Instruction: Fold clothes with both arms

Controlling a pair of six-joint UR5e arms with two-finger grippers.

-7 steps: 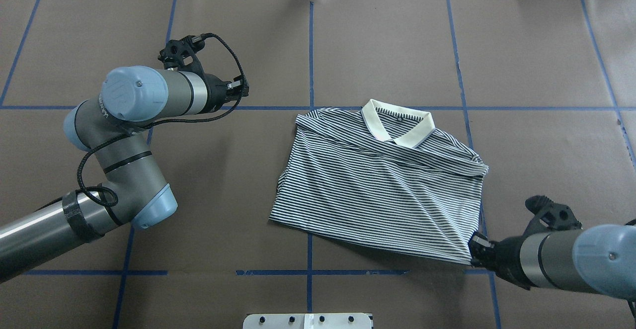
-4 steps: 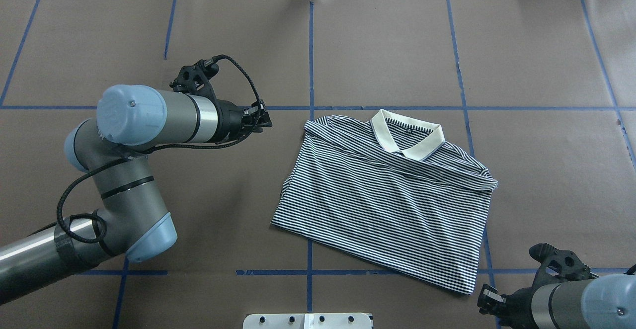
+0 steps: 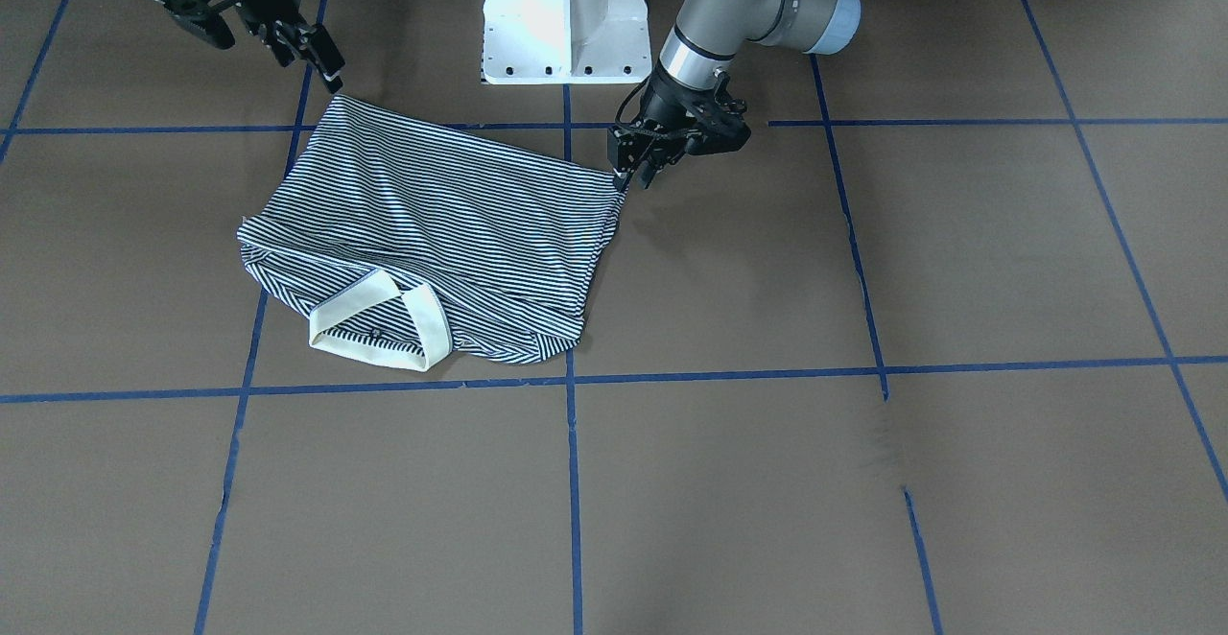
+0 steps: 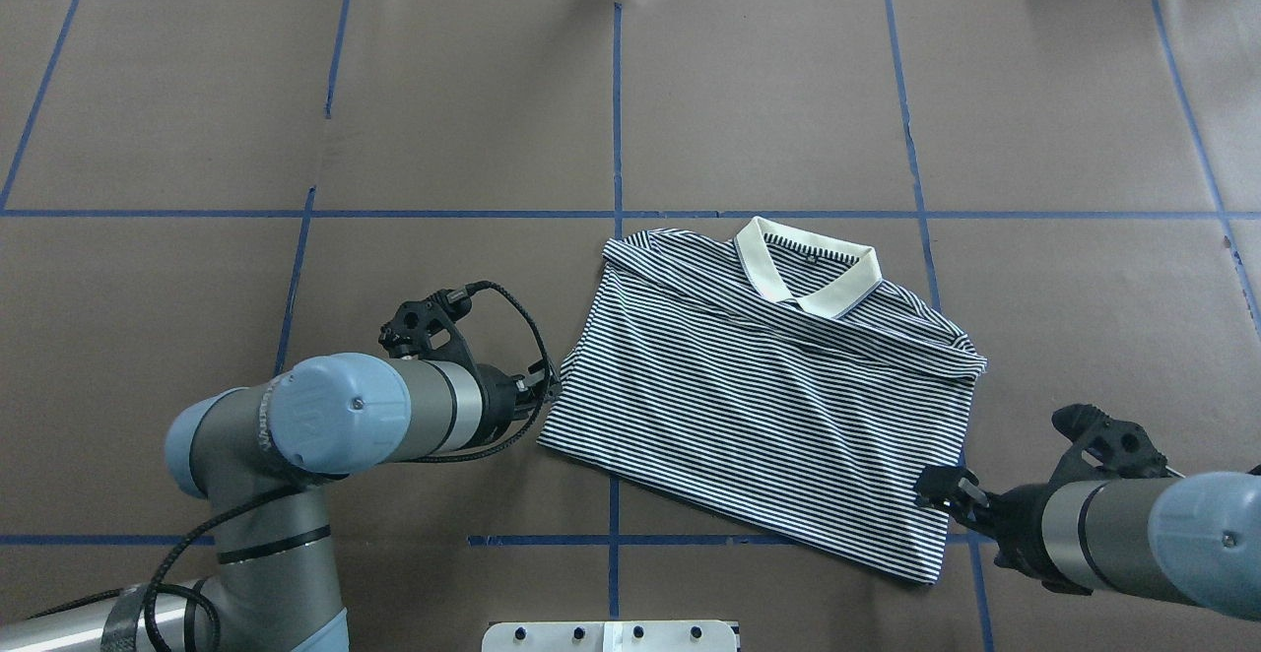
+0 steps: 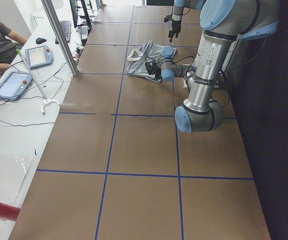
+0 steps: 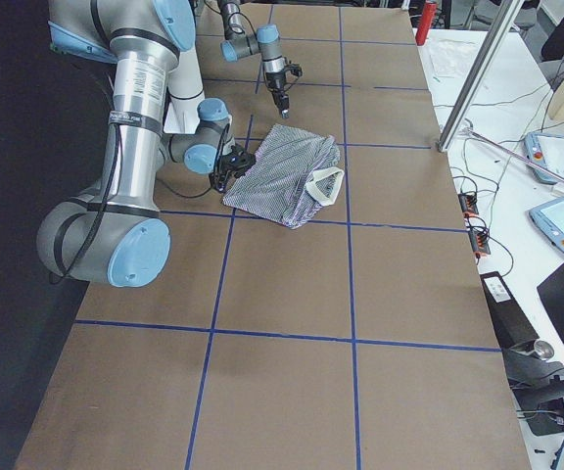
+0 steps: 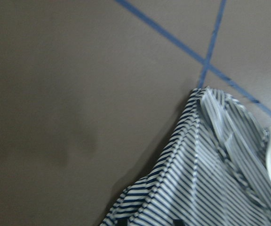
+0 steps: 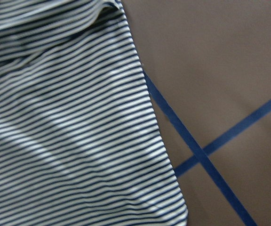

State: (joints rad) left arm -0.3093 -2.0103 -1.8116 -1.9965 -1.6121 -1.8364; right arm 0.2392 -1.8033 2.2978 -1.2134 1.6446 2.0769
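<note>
The striped polo shirt (image 4: 759, 396) lies folded and roughly flat on the brown worktop (image 4: 1084, 91), a little right of centre in the overhead view, with its cream collar (image 4: 810, 276) on the far side from the robot and its hem toward the robot. Some creases run across the shoulders. Blue tape lines (image 4: 616, 91) mark the worktop into squares, and the shirt covers none of their crossings. The left end effector (image 4: 548, 393) sits low at the shirt's near left corner, its tips just above the striped edge; in the front-facing view its 2 fingers (image 3: 622, 167) look slightly parted, with no cloth between them. The right end effector (image 4: 938, 490) hangs just above the near right corner of the shirt, and in the front-facing view its fingers (image 3: 331, 71) also appear spread, gripping nothing. Both wrist views show striped cloth, brown worktop and blue tape.
</note>
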